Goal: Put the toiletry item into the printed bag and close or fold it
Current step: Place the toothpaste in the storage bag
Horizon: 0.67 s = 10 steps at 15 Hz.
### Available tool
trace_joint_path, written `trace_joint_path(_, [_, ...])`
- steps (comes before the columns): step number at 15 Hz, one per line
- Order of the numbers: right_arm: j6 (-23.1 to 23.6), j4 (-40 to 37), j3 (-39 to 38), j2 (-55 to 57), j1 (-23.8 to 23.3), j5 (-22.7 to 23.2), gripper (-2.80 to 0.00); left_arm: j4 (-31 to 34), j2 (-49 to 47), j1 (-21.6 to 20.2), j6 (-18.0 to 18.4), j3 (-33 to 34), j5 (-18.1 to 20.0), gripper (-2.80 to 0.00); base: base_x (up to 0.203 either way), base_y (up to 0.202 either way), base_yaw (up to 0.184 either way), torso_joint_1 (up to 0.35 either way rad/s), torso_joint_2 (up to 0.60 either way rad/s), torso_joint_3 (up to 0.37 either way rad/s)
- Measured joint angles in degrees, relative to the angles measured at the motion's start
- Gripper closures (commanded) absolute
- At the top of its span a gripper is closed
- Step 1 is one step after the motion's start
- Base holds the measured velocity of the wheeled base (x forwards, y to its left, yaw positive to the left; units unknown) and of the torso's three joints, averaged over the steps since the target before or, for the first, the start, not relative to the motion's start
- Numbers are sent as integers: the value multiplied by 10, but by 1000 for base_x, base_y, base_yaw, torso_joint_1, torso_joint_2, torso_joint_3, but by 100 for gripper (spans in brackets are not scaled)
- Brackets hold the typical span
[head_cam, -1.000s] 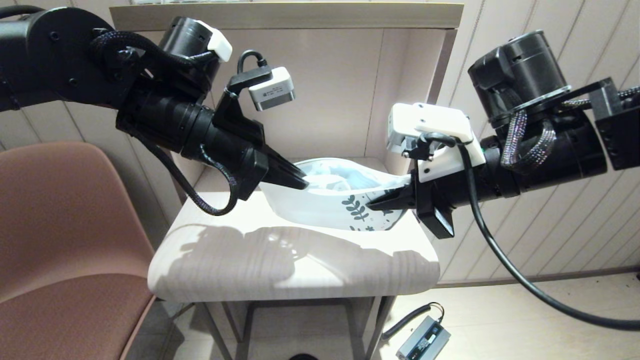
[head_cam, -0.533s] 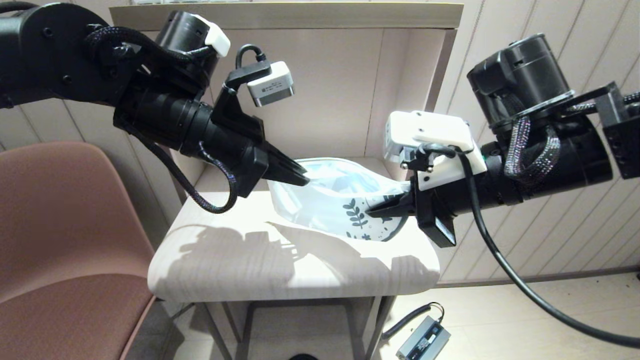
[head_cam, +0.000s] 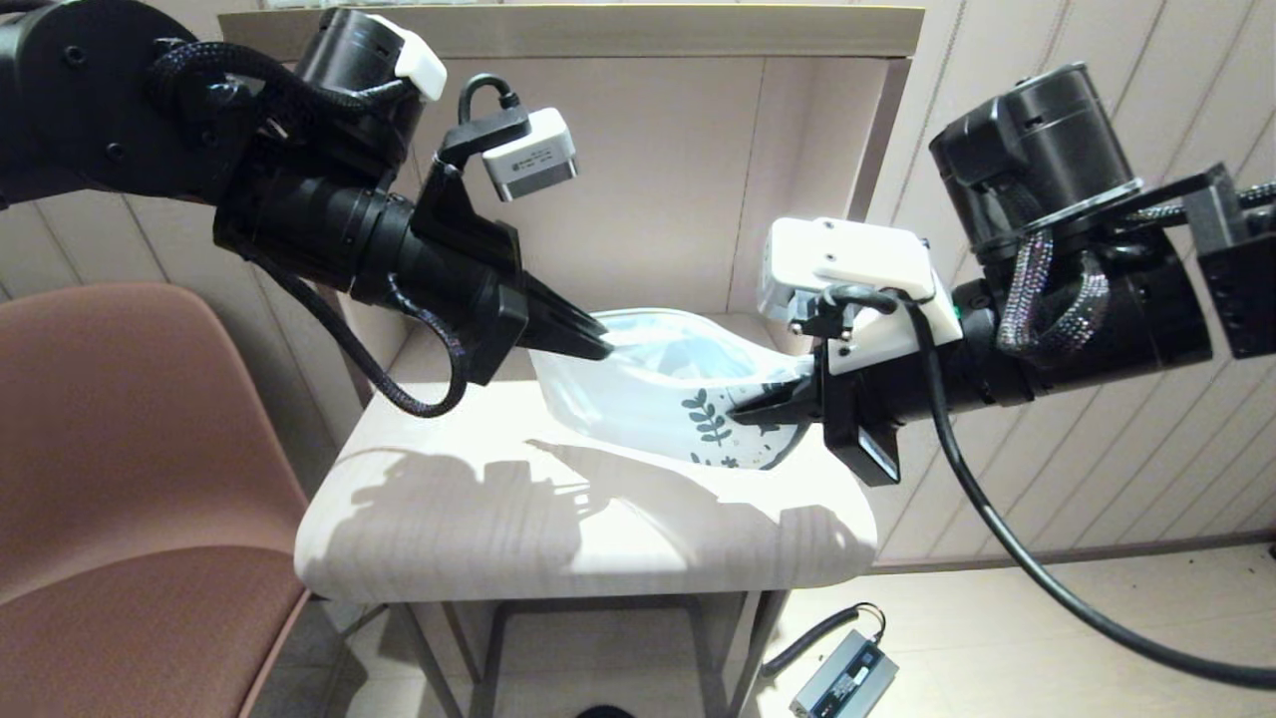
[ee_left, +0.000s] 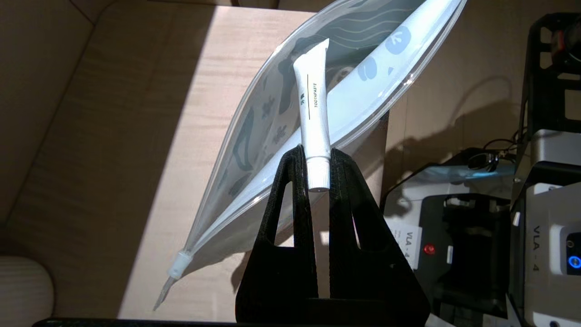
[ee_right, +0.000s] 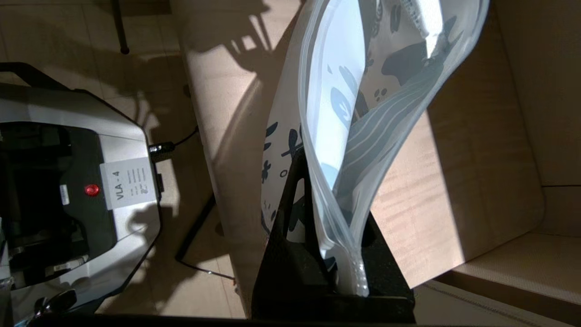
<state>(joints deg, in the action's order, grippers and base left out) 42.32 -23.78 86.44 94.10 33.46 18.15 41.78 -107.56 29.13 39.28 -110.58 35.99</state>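
The printed bag point(head_cam: 653, 404) hangs over the table, white with dark leaf prints, its mouth gaping. My right gripper point(head_cam: 746, 409) is shut on the bag's printed end point(ee_right: 336, 104), and the zip edge runs down between its fingers point(ee_right: 290, 190). My left gripper point(head_cam: 598, 347) is at the bag's other end, shut on the toiletry item point(ee_left: 312, 104). This is a small white toothpaste tube held by its cap, with its flat end pointing into the open bag point(ee_left: 254, 131). In the head view the tube is hidden behind the left fingers.
The pale wooden table point(head_cam: 558, 538) stands in a shelf alcove with walls behind and to the right. A brown chair point(head_cam: 120, 449) is at the left. A white ribbed mug point(ee_left: 13, 281) sits near the table's back corner. A small device with a cable point(head_cam: 842, 678) lies on the floor.
My left gripper has risen a little with the tube. The bag's mouth has shifted with it. The right gripper has barely moved.
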Motion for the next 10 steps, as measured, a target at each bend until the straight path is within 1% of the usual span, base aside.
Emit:
trace_joint_path(3, [-16,62,-1,9,-5,-2,0,-17,6,-8,-4,0,2,0,0,0,0,0,0,0])
trace_joint_path(6, [-70,134,-2,28,-7,-10,0,-30,12,-11,-24,-1,2,0,0,0,0,0,0,0])
trace_joint_path(8, [-131,185,-3,43,-6,-14,0,-40,16,-13,-36,-1,1,0,0,0,0,0,0,0])
trace_joint_path(9, [-180,209,-3,50,-6,-20,0,-40,17,-13,-40,-1,1,0,0,0,0,0,0,0])
trace_joint_path(10, [-240,233,-2,56,-4,-34,0,-40,19,-14,-41,-1,2,0,0,0,0,0,0,0])
